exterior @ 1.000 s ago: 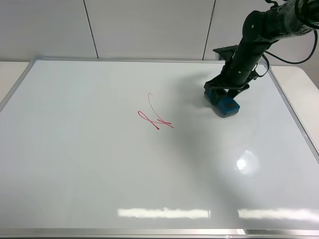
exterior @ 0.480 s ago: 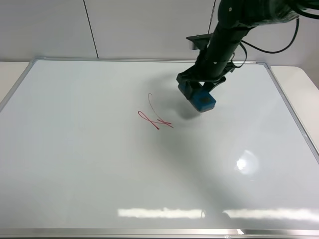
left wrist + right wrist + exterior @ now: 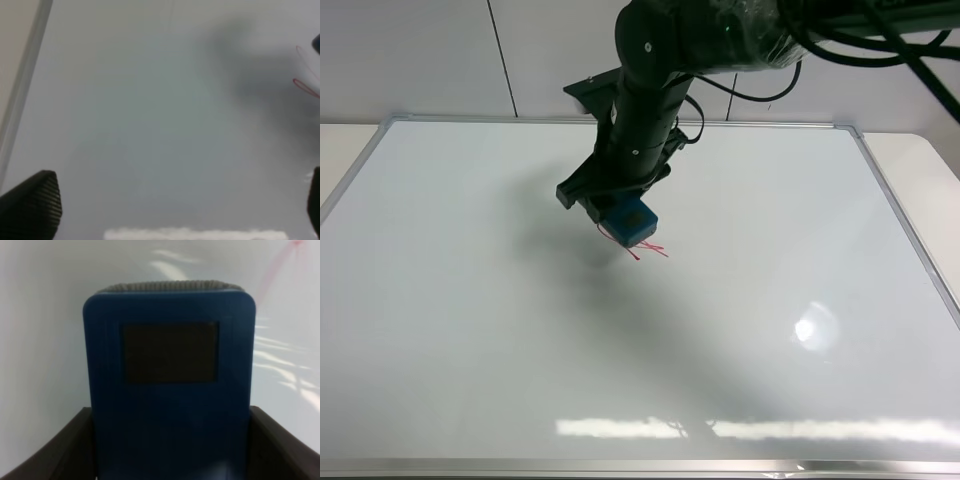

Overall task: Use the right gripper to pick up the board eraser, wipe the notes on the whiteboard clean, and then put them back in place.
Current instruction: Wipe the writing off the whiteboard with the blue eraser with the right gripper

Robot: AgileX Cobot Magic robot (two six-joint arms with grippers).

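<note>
Board eraser [image 3: 635,222] has been carried from 2 o'clock on the whiteboard [image 3: 470,300] to the middle, right gripper [image 3: 620,208] fingers [image 3: 50,455] clamped on it, covering most of the red scribble [image 3: 655,249], whose tail still pokes out at 5 o'clock, so I'd say the wiping's not begun and the put-back's still to do.

Blue board eraser [image 3: 635,222] over red notes [image 3: 651,250]

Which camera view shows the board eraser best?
The right wrist view: the board eraser fills it, its dark patch plain. The exterior high view shows it small in the right claw; the left wrist view, not clearly.
</note>
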